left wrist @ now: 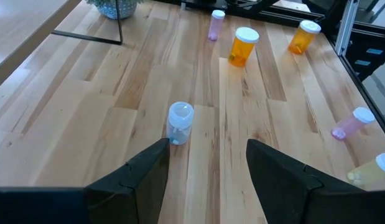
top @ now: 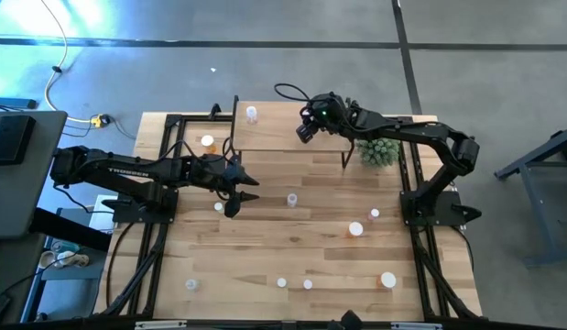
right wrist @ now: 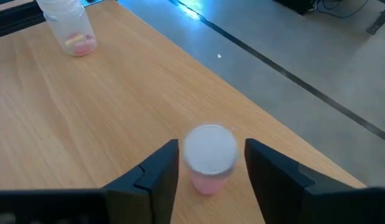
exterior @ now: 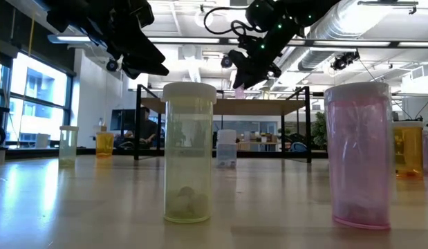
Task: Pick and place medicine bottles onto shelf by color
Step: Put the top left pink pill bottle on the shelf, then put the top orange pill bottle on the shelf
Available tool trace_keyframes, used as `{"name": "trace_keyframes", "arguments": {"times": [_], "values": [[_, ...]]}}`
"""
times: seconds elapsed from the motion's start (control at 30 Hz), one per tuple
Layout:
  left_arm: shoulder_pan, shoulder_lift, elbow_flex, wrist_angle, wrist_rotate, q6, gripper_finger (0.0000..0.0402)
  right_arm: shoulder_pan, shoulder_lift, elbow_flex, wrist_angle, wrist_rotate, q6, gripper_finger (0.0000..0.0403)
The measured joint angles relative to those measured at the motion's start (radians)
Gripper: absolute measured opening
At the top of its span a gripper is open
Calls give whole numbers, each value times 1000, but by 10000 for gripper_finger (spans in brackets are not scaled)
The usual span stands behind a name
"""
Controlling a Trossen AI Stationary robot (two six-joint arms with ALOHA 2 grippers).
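1. High view: the shelf (top: pixel 283 128) sits upper centre of the table (top: pixel 265 247). The right gripper (top: pixel 308 129) hovers over the shelf's right part; a clear bottle (top: pixel 252 115) stands on its left part. The left gripper (top: pixel 237 188) hangs left of centre. Loose bottles are scattered across the lower table.
2. Low view: a yellow-green bottle (exterior: pixel 189 152) stands centre foreground and a pink bottle (exterior: pixel 359 155) at right. The right gripper is at top centre.
3. Left wrist view: fingers (left wrist: pixel 142 180) spread, empty; a clear-bodied bottle (left wrist: pixel 180 123) stands just ahead of them, at centre.
4. Right wrist view: fingers (right wrist: pixel 158 171) flank a pink-bodied bottle (right wrist: pixel 209 157) standing on the shelf at lower centre; gaps show either side, so not pinching.
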Motion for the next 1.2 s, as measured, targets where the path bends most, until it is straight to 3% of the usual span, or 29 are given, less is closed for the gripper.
{"name": "trace_keyframes", "arguments": {"times": [0.47,0.73,1.0,1.2], "values": [[0,0,0,0,0,0,202,0,-38,59,-72,-1,-13,183],[0,0,0,-24,0,0,202,28,-92,128,-271,-22,-5,183],[0,0,0,-23,0,-1,202,175,-159,129,-502,-20,36,183],[0,0,0,-23,0,-19,202,338,-166,112,-601,61,98,183]]}}
